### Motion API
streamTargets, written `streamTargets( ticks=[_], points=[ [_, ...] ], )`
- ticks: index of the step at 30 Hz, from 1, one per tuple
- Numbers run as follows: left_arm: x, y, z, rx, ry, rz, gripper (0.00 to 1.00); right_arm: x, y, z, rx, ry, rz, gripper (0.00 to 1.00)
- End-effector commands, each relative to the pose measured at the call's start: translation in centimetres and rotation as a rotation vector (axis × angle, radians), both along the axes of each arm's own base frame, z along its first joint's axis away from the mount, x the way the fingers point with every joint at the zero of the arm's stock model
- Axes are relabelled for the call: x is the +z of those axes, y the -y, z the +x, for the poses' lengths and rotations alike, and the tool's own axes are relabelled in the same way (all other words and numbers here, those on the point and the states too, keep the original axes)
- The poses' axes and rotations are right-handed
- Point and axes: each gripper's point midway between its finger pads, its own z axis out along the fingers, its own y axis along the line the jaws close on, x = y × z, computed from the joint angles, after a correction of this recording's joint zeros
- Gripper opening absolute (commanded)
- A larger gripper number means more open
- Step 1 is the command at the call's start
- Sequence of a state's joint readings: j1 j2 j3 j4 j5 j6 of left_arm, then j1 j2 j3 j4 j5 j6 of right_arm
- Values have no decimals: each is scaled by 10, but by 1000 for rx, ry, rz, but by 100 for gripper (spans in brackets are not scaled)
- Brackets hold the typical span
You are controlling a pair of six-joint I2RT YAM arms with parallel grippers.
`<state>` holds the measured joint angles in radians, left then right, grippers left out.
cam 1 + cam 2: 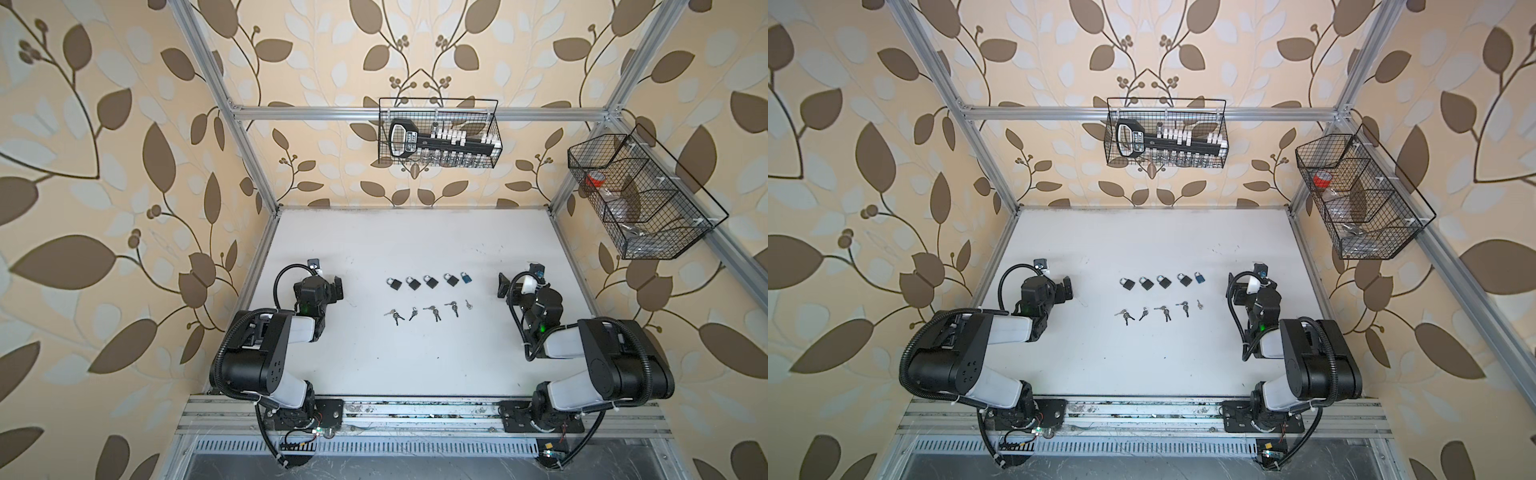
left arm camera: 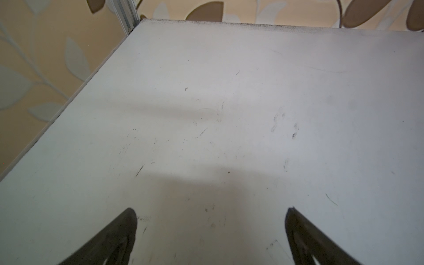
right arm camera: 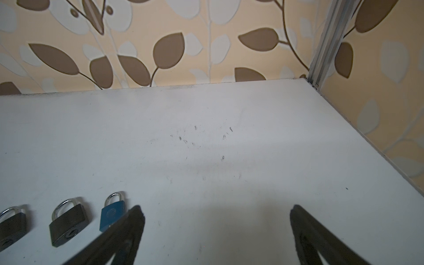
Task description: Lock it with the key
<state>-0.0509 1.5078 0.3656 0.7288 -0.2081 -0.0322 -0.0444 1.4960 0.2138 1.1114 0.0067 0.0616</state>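
Blue padlock (image 1: 466,277) ends the row of black padlocks (image 1: 430,282), with a lone key (image 1: 468,304) near it, on the arms' side. I see the left gripper (image 2: 211,211) and right gripper (image 3: 215,207) both spread wide and empty, either side of that padlock.

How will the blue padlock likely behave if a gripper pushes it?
The blue padlock lies flat on the smooth white table, so it would probably slide, not roll. Its compact, solid-looking body suggests it is stiff and fairly heavy for its size.

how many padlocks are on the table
5, in one row on the table, just beyond the keys. From the left: first black padlock, second black padlock, third black padlock, fourth black padlock, then the blue padlock. None seems hidden.
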Motion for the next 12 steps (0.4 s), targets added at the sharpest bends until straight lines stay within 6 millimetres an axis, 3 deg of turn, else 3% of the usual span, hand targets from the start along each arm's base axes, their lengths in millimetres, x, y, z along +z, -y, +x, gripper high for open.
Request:
streamTargets(
  ticks=[1, 12],
  points=[
    [14, 0, 7, 0, 50, -16, 99, 12, -5, 7, 18, 36, -13, 100],
    [15, -1, 7, -7, 53, -30, 99, 11, -5, 7, 19, 34, -11, 100]
  ],
)
